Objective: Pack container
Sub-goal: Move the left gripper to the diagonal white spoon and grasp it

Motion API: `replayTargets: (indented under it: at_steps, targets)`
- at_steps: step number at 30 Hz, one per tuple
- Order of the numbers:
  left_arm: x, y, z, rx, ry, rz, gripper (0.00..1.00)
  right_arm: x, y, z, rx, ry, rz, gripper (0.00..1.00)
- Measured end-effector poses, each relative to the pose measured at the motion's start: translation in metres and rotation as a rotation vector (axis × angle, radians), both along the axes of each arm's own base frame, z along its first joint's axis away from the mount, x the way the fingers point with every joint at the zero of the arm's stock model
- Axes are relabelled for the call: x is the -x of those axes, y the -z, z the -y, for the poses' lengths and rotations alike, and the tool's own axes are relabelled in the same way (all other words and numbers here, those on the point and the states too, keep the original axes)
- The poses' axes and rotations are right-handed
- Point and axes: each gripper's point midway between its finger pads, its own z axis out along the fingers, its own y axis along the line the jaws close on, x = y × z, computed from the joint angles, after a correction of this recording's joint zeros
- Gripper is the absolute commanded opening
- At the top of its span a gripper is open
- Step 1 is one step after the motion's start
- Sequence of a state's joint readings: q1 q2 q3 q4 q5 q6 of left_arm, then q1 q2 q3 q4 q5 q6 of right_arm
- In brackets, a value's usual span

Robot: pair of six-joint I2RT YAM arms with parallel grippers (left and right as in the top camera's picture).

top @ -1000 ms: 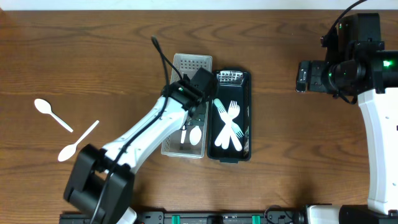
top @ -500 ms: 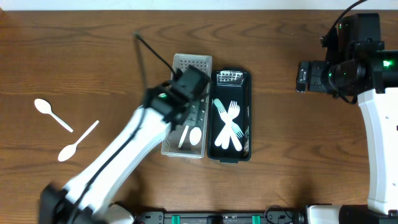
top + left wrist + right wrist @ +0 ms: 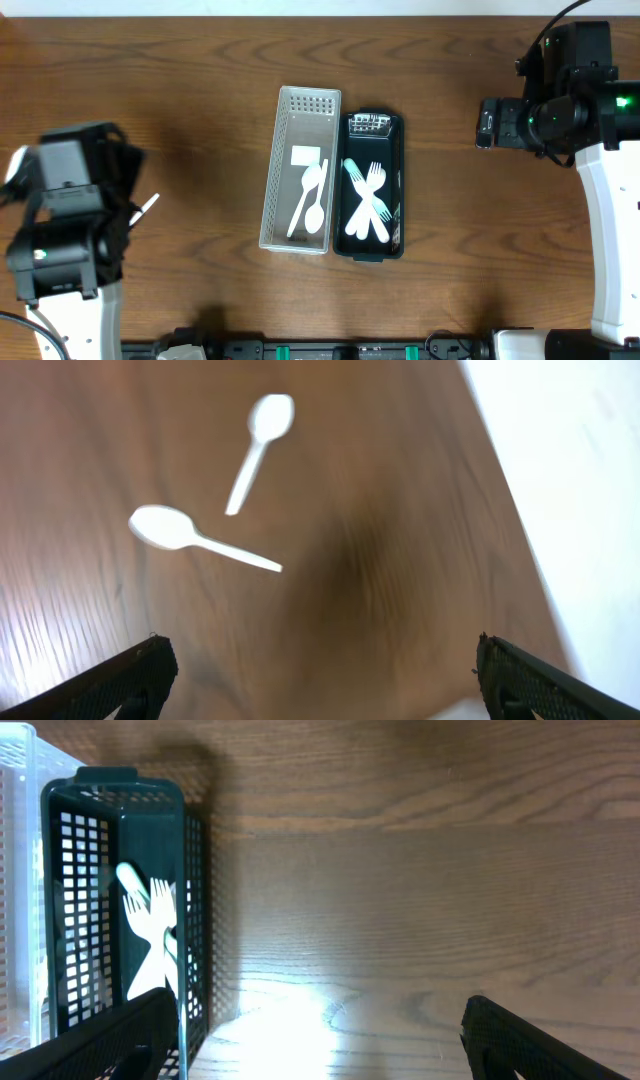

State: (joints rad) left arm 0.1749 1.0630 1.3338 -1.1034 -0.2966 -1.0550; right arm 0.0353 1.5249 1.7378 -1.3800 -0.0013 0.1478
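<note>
Two white plastic spoons [image 3: 255, 450] lie loose on the tabletop [image 3: 400, 560], well apart from the grey basket [image 3: 300, 98]. Left pincer [image 3: 320, 685] and right pincer [image 3: 320, 1040]: both wide, empty. Risk: flat, light spoons may skid under closing fingers. No legible writing; the basket's white label [image 3: 304, 155] shows none.

Robot lab bench, wooden table [image 3: 200, 60], white robot arm [image 3: 610, 230]

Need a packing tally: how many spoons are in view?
4 spoons: two in the pale tray, two loose on the table; the left arm could hide more.
</note>
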Motion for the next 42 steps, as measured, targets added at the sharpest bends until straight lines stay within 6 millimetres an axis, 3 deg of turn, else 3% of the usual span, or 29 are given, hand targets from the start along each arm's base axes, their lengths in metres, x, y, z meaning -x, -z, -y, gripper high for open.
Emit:
replayTargets:
  at_steps: [7, 14, 18, 31, 42]
  targets:
    - [0.003, 0.065, -0.035, 0.212, -0.325, -0.097, 0.98, 0.003, 0.001, 0.0, 0.001, 0.0, -0.013, 0.94]
    - [-0.006, 0.14, -0.053, 0.397, -0.467, -0.289, 0.98, 0.004, 0.002, 0.0, 0.001, 0.0, -0.018, 0.94]
    - [-0.003, 0.171, -0.06, 0.476, -0.529, -0.372, 0.98, 0.006, 0.002, 0.0, 0.001, 0.0, -0.024, 0.94]
    - [0.001, 0.225, -0.083, 0.561, -0.628, -0.461, 0.98, 0.008, 0.003, 0.0, 0.007, -0.014, -0.034, 0.94]
    - [-0.003, 0.266, -0.085, 0.588, -0.631, -0.529, 0.99, 0.011, 0.005, 0.0, 0.009, -0.018, -0.049, 0.94]
